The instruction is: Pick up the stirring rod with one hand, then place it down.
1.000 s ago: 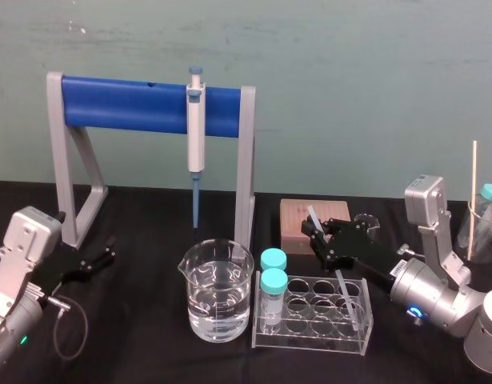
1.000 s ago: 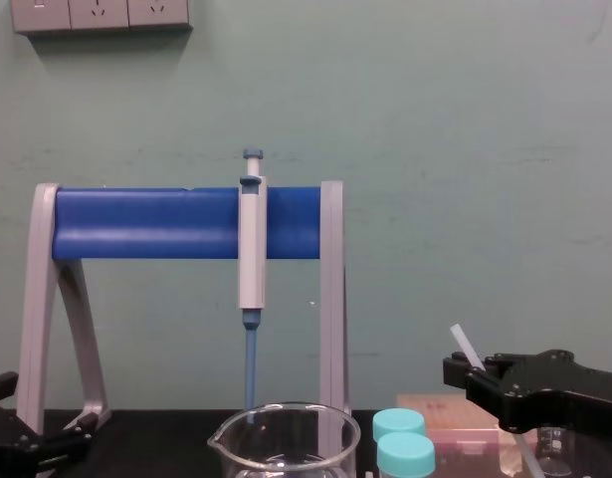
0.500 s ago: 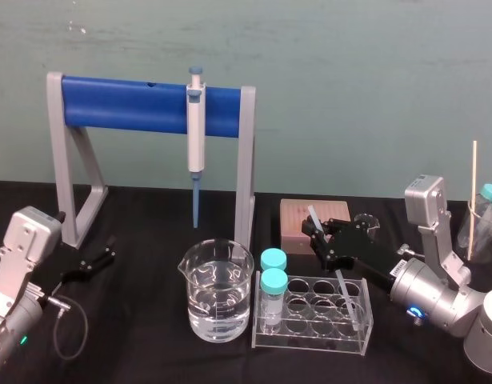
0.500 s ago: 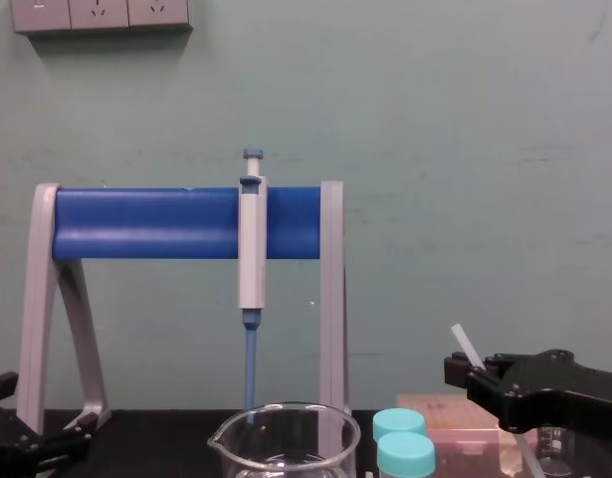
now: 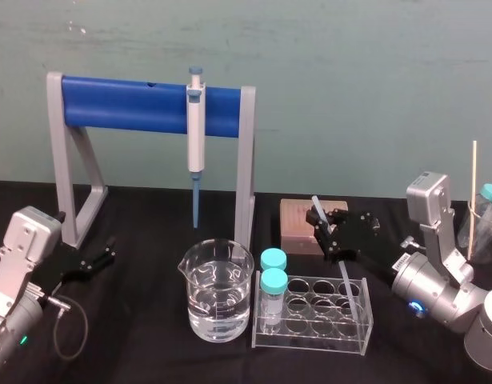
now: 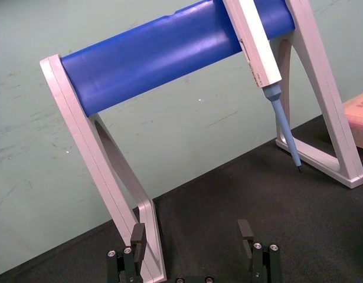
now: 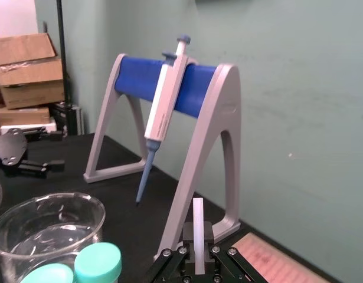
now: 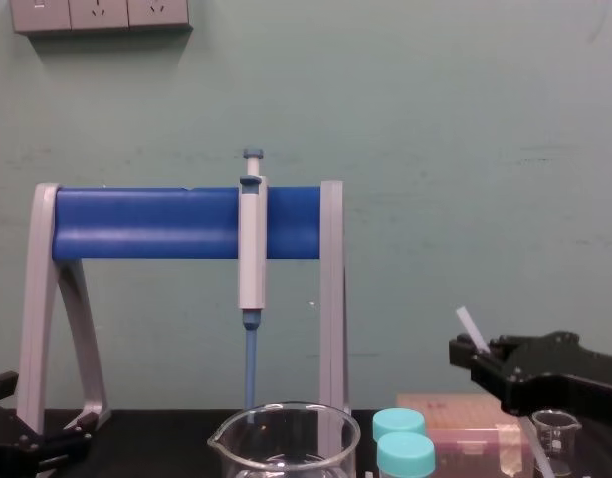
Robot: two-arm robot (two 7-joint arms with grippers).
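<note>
From the head camera, the right hand [image 5: 322,229] is clamped on the stirring rod [image 5: 346,282] on the right of the bench [image 5: 150,216]. The rod tilts: its top pokes out above the fingers, and its lower end reaches down into the clear tube rack [image 5: 310,324]. The left hand [image 5: 108,252] rests low on the far left, well apart from the rod.

The left wrist camera shows the left hand [image 6: 191,236] with fingers spread, holding nothing, facing the pipette stand [image 6: 92,153].

At the right wrist, the rod [image 7: 198,227] stands pinched between the fingers.

From the chest, the right hand [image 8: 485,360] holds the rod [image 8: 470,325] above a small beaker [image 8: 556,430].
</note>
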